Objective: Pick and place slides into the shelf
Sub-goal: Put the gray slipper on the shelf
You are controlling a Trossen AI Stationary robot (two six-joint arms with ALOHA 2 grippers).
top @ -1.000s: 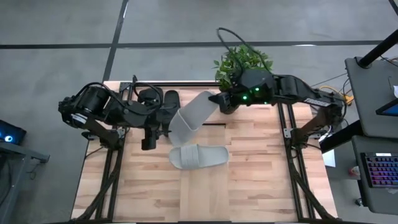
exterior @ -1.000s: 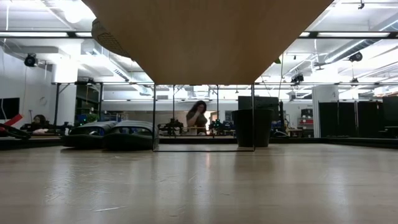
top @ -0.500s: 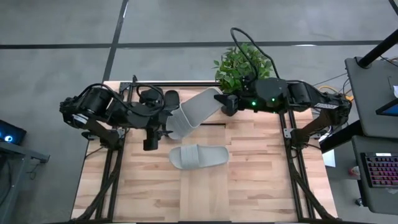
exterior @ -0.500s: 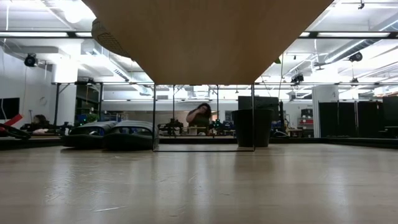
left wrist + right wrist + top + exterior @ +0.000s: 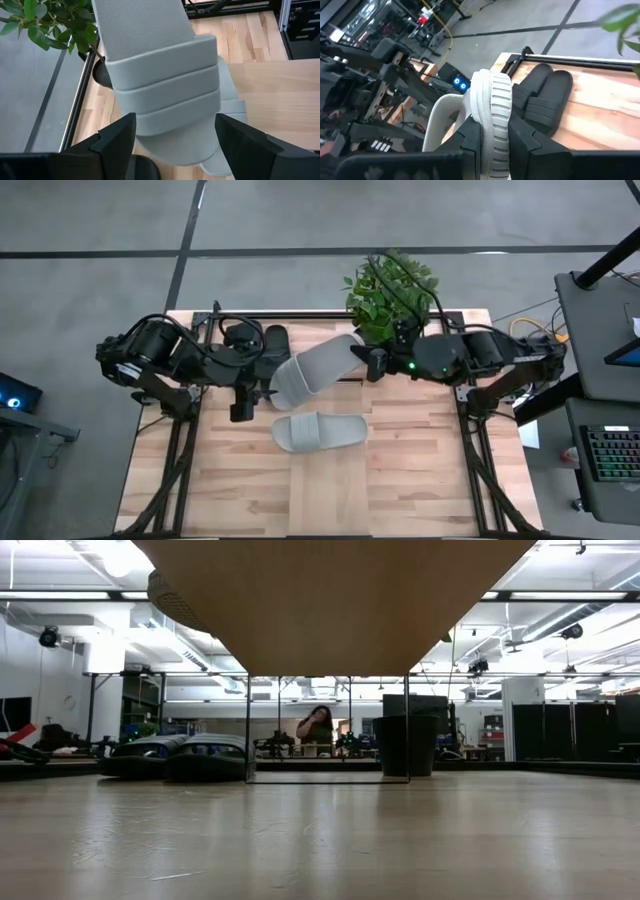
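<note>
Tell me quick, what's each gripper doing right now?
Left gripper: open, jaws spread either side of the grey slide, not gripping it.
Right gripper: shut on the grey slide's heel end, holding it up off the table.

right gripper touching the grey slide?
Touching. Right wrist view: the right gripper has both fingers pressed against the grey slide edge.

No text, label, brand mark, number or sign can be read in any of the views. The slides, the shelf, the arms and the room behind show no legible lettering.
</note>
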